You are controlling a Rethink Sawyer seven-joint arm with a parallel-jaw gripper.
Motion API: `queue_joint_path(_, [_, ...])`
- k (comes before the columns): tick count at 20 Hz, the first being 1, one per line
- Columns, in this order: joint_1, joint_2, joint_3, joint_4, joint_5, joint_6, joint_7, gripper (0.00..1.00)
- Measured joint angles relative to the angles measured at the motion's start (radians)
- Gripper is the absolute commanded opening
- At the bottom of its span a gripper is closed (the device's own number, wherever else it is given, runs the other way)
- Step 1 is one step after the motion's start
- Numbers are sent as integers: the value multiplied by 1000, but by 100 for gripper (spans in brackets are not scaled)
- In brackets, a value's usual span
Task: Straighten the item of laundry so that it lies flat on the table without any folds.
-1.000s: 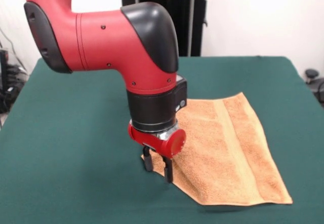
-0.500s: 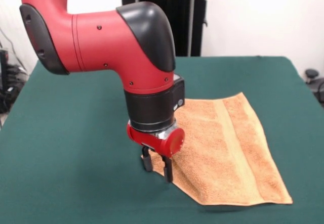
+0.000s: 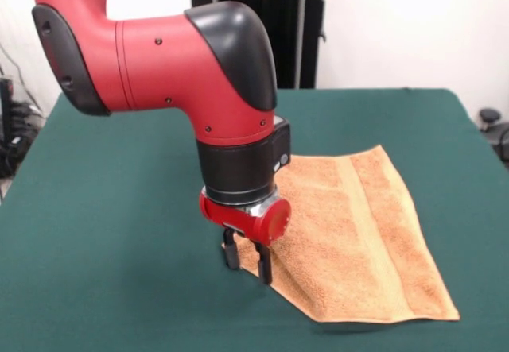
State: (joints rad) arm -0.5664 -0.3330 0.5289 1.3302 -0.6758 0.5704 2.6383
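Note:
The orange-tan towel (image 3: pixel 358 233) lies on the dark green table (image 3: pixel 119 209), right of centre, spread out as a slanted four-sided shape. A flat woven band runs down its middle and its near edge looks doubled. My gripper (image 3: pixel 247 262) points straight down at the towel's left edge, close to the cloth. Its two fingertips (image 3: pixel 231 255) stand apart, with the towel's edge showing between them. The wrist hides the towel's far left corner.
The robot's black pedestal (image 3: pixel 262 26) stands at the table's far side. The red arm's elbow (image 3: pixel 143 50) reaches over the left half of the table. Bare green cloth surrounds the towel on all sides.
The arm and the gripper have hardly moved. The towel has not moved.

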Motion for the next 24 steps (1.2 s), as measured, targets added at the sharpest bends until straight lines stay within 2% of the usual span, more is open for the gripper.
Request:
queue_joint_path(11, [-5,-21,-9,32,-17,0,0,100])
queue_joint_path(24, [-5,-121,-48,138,-53,81,0,100])
